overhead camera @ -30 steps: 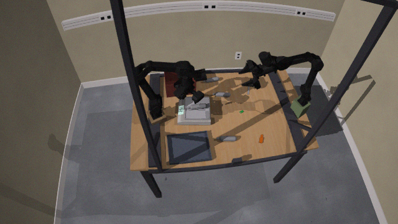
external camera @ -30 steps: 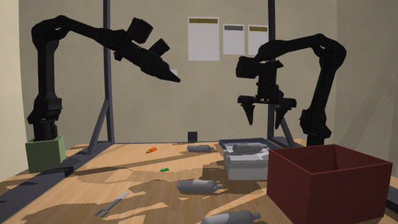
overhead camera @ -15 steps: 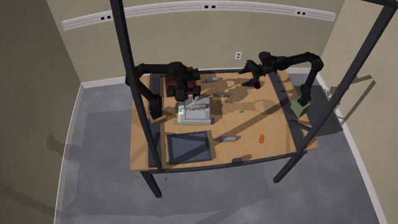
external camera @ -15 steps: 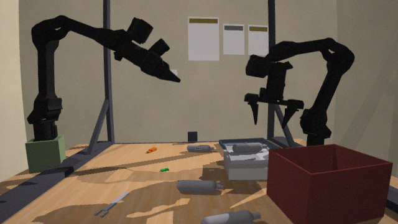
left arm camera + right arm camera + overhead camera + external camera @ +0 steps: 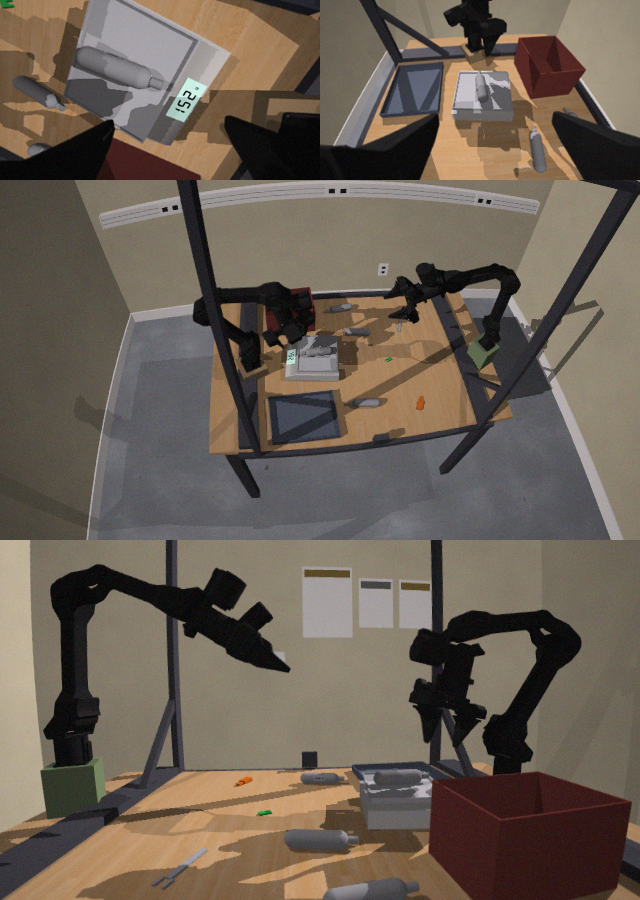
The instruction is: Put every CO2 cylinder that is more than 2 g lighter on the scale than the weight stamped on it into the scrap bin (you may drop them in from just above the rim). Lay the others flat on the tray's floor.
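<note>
A grey cylinder (image 5: 319,352) (image 5: 398,777) (image 5: 116,68) (image 5: 481,88) lies on the scale (image 5: 312,376) (image 5: 213,49) (image 5: 481,116), whose display (image 5: 186,100) reads 152. Other cylinders lie on the table: one (image 5: 367,402) (image 5: 320,779) beside the tray (image 5: 287,410) (image 5: 410,114), one (image 5: 357,332) (image 5: 316,839) (image 5: 34,90) (image 5: 538,150) beyond the scale, one (image 5: 341,308) (image 5: 370,891) near the red bin (image 5: 555,850) (image 5: 553,84). No stamp is readable. My left gripper (image 5: 441,743) (image 5: 169,122) is open and empty, above the scale's bin side. My right gripper (image 5: 388,306) (image 5: 496,118) is open and empty, high over the table.
A green piece (image 5: 388,359) (image 5: 265,813), an orange piece (image 5: 420,403) (image 5: 244,781) and a grey forked tool (image 5: 399,326) (image 5: 180,867) lie on the table. The bin's high walls stand beside the scale. Frame posts rise at the table's sides.
</note>
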`<state>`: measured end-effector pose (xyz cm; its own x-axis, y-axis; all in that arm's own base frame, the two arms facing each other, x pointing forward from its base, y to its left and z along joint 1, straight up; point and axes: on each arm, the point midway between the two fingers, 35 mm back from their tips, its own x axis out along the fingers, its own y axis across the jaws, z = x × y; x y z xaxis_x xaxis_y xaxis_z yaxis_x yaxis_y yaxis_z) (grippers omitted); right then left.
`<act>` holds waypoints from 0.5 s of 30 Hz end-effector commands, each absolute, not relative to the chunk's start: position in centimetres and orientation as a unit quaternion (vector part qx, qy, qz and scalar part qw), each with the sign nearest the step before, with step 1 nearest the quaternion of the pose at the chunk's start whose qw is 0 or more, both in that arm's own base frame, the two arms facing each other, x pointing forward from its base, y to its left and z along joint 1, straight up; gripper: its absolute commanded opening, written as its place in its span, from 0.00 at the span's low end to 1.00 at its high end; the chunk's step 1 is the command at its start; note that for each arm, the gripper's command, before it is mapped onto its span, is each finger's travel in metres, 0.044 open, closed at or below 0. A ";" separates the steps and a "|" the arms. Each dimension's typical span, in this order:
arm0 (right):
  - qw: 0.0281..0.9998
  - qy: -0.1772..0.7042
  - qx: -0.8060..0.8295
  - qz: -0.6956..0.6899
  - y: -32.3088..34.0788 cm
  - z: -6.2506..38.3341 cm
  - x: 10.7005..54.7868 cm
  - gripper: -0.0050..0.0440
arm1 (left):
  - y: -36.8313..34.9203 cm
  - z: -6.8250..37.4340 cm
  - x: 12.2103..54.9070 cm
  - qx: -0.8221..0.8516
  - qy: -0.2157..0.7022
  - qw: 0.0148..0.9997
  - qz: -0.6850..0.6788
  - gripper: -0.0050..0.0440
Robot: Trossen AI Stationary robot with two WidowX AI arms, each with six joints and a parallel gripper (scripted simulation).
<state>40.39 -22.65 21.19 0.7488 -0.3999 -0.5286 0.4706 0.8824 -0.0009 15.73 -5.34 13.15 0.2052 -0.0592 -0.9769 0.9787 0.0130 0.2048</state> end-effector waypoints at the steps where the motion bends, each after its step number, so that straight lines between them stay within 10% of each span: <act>1: 0.936 0.253 0.063 -0.236 -22.7 22.5 40.4 1.00 | -5.1 13.0 15.1 0.477 0.469 0.627 -0.401 1.00; 15: 0.936 0.253 0.063 -0.236 -22.7 22.5 40.4 1.00 | -4.5 12.1 13.6 0.287 0.538 0.751 -0.252 1.00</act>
<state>40.39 -22.65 21.19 0.7488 -0.3999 -0.5286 0.4706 0.8824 -0.0009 14.04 -4.63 12.33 0.2657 -0.0793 -0.9608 0.7936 0.5838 0.1713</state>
